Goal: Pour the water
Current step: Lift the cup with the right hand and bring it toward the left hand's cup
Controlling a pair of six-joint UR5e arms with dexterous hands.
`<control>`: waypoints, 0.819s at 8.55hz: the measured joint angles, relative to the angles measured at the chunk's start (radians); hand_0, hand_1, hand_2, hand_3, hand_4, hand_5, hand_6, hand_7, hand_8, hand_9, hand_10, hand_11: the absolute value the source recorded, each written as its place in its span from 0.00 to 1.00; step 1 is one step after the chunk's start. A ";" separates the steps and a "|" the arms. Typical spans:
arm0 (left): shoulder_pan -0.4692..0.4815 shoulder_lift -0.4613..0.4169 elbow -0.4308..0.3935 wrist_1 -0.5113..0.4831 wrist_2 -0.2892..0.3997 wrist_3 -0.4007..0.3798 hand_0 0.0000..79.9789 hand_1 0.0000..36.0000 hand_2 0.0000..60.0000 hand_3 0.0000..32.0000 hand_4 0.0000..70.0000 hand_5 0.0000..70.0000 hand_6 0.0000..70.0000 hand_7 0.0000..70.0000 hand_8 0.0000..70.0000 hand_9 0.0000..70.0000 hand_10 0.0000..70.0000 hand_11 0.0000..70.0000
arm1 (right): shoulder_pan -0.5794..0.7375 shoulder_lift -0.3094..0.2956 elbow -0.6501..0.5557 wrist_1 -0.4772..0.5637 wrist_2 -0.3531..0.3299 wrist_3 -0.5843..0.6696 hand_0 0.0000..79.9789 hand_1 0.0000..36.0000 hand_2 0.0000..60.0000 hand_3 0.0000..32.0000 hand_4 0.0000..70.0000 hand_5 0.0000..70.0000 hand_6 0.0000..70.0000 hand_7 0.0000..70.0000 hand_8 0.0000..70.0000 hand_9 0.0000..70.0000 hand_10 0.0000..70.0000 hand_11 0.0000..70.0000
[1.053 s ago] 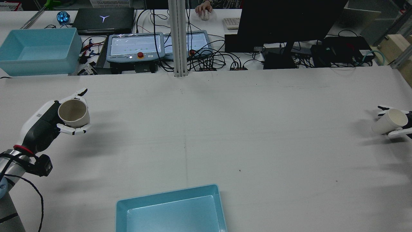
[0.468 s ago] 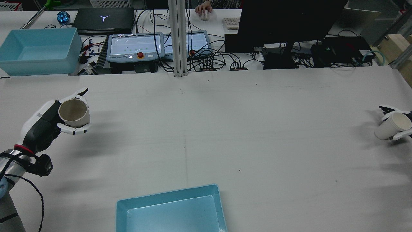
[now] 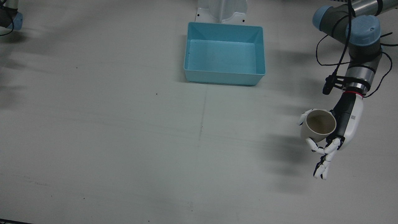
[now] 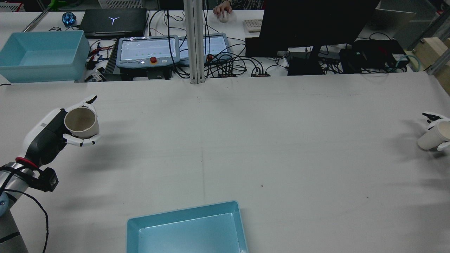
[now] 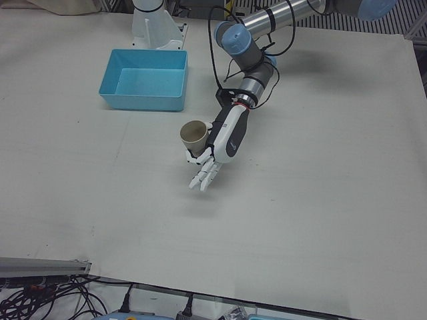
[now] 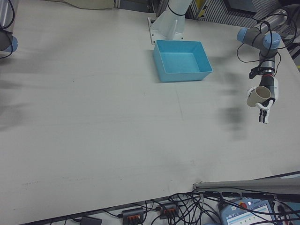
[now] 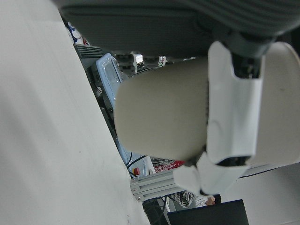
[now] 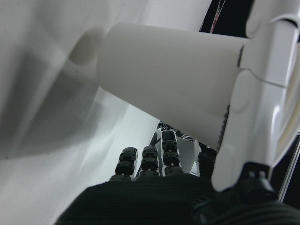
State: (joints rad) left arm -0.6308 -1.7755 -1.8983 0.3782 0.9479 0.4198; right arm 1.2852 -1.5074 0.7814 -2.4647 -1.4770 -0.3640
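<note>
Right hand (image 4: 441, 135) with white cup (image 4: 429, 140) half cut off

The white table (image 3: 124, 140) fills nearly the whole front view, its cloth-like surface creased and dotted with small dark specks. 1 light blue bin (image 3: 224, 53) sits directly on it at upper center, open side up, by the pedestal base.

Silver arm (image 3: 362, 74) with blue joint caps, black cable, white-and-black left hand (image 3: 340, 130).
</note>
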 measured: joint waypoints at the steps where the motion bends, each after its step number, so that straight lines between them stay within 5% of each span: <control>1: -0.001 -0.001 -0.002 0.002 0.001 0.000 0.86 1.00 0.88 0.00 0.43 0.98 0.11 0.13 0.04 0.02 0.05 0.11 | 0.017 -0.001 0.002 0.001 0.001 0.005 0.81 0.48 0.00 0.00 1.00 0.52 0.24 0.25 0.16 0.13 0.11 0.17; 4: 0.001 -0.012 -0.021 0.026 0.003 0.002 0.86 1.00 0.90 0.00 0.45 1.00 0.12 0.14 0.04 0.02 0.05 0.12 | 0.052 -0.001 0.031 0.000 -0.003 0.052 1.00 0.63 0.00 0.00 1.00 0.59 0.27 0.28 0.14 0.12 0.09 0.15; 7: 0.021 -0.077 0.017 0.049 0.003 0.013 0.85 1.00 0.91 0.00 0.47 1.00 0.14 0.14 0.05 0.02 0.06 0.13 | 0.058 -0.002 0.235 -0.157 -0.010 0.079 1.00 0.63 0.00 0.00 1.00 0.58 0.27 0.27 0.15 0.12 0.10 0.16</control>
State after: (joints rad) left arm -0.6098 -1.8523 -1.8813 0.4268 0.9511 0.4331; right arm 1.3435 -1.5093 1.0168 -2.6218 -1.4866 -0.2853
